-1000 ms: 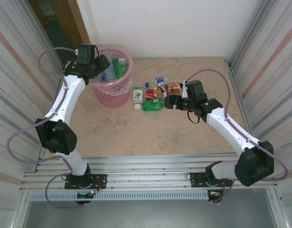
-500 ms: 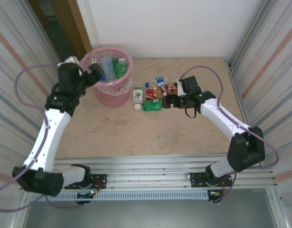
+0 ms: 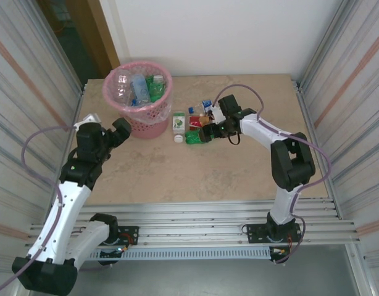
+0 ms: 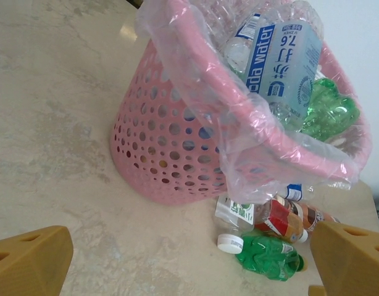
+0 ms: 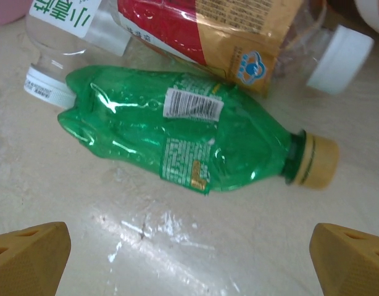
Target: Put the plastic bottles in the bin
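Note:
The pink lattice bin [image 3: 146,126] [image 4: 165,142] stands at the far left with its liner bag, holding several bottles, among them a clear blue-labelled one [image 4: 282,61] and a green one [image 4: 328,114]. On the table to its right lie a crushed green bottle [image 3: 195,137] [image 5: 183,139], a red-labelled bottle [image 3: 199,121] [image 5: 220,31] and a clear white-capped bottle [image 3: 178,121] [image 4: 236,213]. My right gripper [image 3: 207,134] [image 5: 189,246] is open just short of the green bottle. My left gripper [image 3: 120,129] [image 4: 189,253] is open and empty, near the bin's front left.
A small blue-labelled bottle [image 3: 207,105] lies behind the pile. Metal walls close in both sides, and a white wall stands at the back. Bare table [image 3: 177,172] stretches between the pile and the near edge.
My left gripper has pulled back from over the bin rim, down towards the near left. My right gripper has moved down and left towards the green bottle.

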{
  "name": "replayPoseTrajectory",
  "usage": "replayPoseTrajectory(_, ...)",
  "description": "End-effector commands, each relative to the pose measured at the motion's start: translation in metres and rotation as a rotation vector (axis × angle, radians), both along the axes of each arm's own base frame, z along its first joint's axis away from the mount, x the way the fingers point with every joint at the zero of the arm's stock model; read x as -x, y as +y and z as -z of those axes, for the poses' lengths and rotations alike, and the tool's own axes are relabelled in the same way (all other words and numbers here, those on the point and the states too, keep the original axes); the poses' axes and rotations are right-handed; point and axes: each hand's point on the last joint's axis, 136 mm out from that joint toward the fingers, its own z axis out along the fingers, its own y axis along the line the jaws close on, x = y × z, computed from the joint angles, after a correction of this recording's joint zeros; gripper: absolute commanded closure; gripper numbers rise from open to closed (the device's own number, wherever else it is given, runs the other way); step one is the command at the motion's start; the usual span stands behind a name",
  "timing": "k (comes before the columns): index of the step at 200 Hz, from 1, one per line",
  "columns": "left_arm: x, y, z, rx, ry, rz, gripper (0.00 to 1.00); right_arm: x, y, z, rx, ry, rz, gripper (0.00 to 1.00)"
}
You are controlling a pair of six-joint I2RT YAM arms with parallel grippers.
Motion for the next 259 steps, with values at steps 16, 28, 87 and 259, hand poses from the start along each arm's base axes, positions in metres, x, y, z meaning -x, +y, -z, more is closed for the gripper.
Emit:
replayPoseTrajectory(16,0.005,0.012,0.005,0.013,-0.016,-0.062,0.01,-0.022,0.014,0.007,-0.035,-0.020,-0.078,0.02)
replayPoseTrajectory(28,0.005,0.013,0.007,0.014,-0.013,-0.066,0.01,-0.025,0.015,0.010,-0.034,-0.021,-0.088,0.02)
replayPoseTrajectory(87,-0.002,0.007,0.017,0.040,0.013,-0.047,0.01,-0.039,0.017,0.026,-0.007,-0.037,-0.108,0.02)
replayPoseTrajectory(259,-0.005,0.001,0.020,0.077,0.028,-0.037,0.01,0.008,0.018,0.037,-0.005,0.033,-0.132,0.03)
